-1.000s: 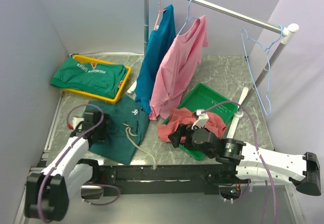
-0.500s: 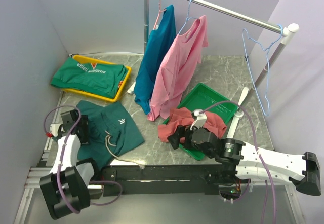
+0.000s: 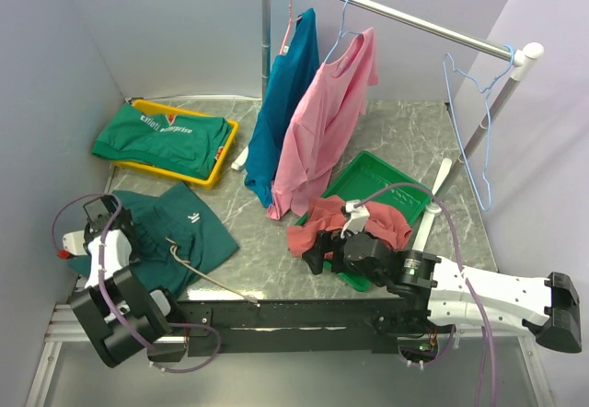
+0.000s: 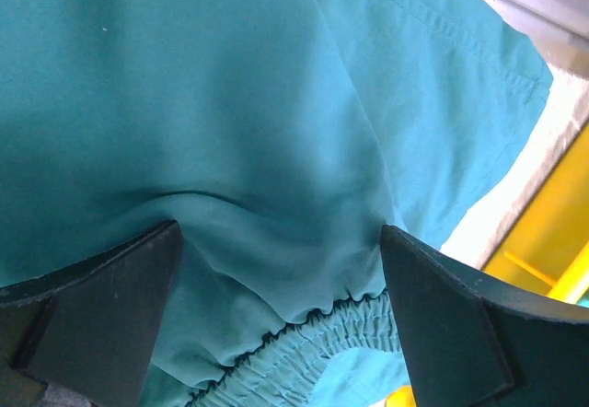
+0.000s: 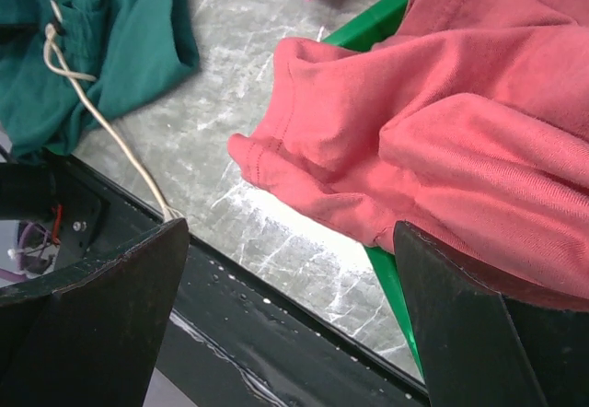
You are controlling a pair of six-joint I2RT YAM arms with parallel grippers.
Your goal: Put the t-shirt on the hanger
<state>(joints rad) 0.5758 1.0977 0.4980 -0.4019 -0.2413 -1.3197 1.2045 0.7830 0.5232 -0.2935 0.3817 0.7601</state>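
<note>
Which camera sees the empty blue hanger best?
The top view: the whole light blue hanger hangs bare at the right end of the rail. Neither wrist view shows it at all.

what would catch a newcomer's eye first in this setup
First the rail at the back, where a teal-blue t-shirt and a pink t-shirt hang side by side, while a light blue wire hanger dangles bare at its right end. Next, the salmon-red t-shirt crumpled over the near edge of the green tray, with the right gripper open right beside it.
</note>
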